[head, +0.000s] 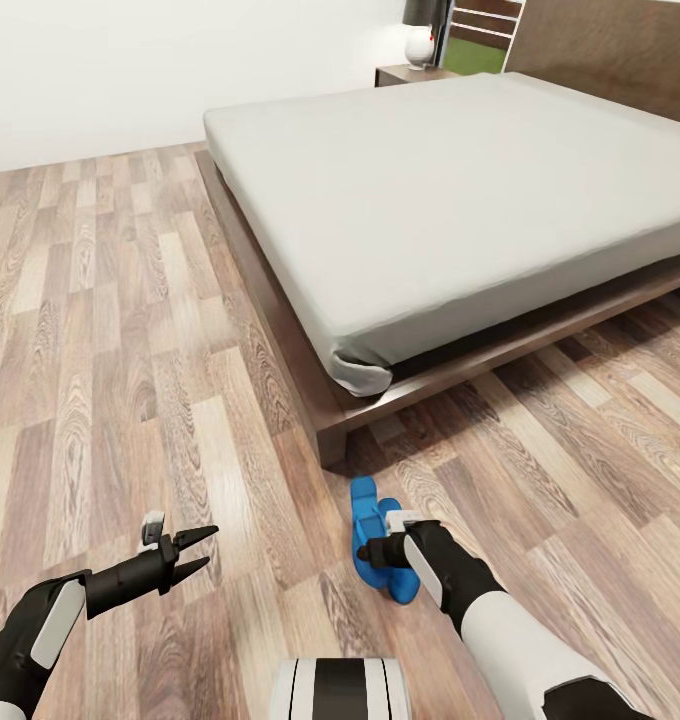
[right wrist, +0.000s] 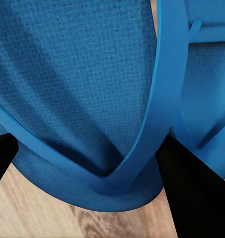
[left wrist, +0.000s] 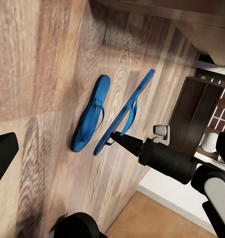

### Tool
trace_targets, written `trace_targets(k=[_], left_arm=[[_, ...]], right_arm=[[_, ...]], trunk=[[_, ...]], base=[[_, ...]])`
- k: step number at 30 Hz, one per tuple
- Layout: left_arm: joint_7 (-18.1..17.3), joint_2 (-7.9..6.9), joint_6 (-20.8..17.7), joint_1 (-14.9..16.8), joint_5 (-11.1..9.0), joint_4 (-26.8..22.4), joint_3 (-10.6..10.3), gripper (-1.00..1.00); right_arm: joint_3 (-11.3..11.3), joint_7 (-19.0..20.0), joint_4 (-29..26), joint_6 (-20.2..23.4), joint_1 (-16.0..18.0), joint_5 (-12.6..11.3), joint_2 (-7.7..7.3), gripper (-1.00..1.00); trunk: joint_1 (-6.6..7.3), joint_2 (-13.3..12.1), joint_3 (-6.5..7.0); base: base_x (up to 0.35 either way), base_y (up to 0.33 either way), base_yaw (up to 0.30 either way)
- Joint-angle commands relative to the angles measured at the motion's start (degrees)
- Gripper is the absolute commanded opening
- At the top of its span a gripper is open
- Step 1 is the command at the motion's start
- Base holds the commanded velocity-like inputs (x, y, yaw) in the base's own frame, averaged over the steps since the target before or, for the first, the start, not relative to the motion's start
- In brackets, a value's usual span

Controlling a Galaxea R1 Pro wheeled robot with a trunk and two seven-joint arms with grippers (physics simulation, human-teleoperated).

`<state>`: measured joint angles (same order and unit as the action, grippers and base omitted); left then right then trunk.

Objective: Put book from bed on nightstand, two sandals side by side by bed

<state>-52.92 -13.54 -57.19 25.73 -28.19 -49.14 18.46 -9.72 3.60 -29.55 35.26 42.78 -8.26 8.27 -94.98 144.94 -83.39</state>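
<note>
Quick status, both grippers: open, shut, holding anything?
Left gripper: open, holding nothing.
Right gripper: fingers astride one sandal, holding it above the floor.

One of two bright blue, thin-soled flip-flop sandals sits on the light brown wood-plank floor (head: 130,330) near the corner of the low bed (head: 460,190) with its dark brown wooden frame and pale grey mattress. One sandal (left wrist: 91,113) lies flat; the other sandal (left wrist: 126,111) is held roughly level above the floor in the right gripper.
</note>
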Motion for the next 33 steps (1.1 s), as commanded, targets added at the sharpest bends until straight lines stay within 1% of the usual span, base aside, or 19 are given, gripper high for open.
trace_targets(k=[1,4,21,33], left_arm=[[-0.3,0.01,-0.2,0.0,0.2,0.0,0.1,1.0],[-0.3,0.01,-0.2,0.0,0.1,0.0,0.1,1.0],[-0.3,0.01,-0.2,0.0,0.1,0.0,0.1,1.0],[-0.3,0.01,-0.2,0.0,0.1,0.0,0.0,1.0]], right_arm=[[-0.2,-0.1,-0.1,0.3,0.0,-0.6,0.0,-1.0],[-0.3,-0.1,0.1,0.3,0.0,-0.6,0.05,-1.0],[-0.3,-0.1,0.2,0.3,0.0,-0.7,0.17,-1.0],[-0.3,-0.1,0.2,0.3,0.3,-0.7,0.17,-1.0]], trunk=[[0.01,0.0,-0.03],[0.01,0.0,-0.03],[-0.43,0.2,-3.8],[-0.43,0.2,-3.8]], base=[[0.0,0.0,0.0],[0.0,0.0,0.0],[0.0,0.0,0.0],[0.0,0.0,0.0]])
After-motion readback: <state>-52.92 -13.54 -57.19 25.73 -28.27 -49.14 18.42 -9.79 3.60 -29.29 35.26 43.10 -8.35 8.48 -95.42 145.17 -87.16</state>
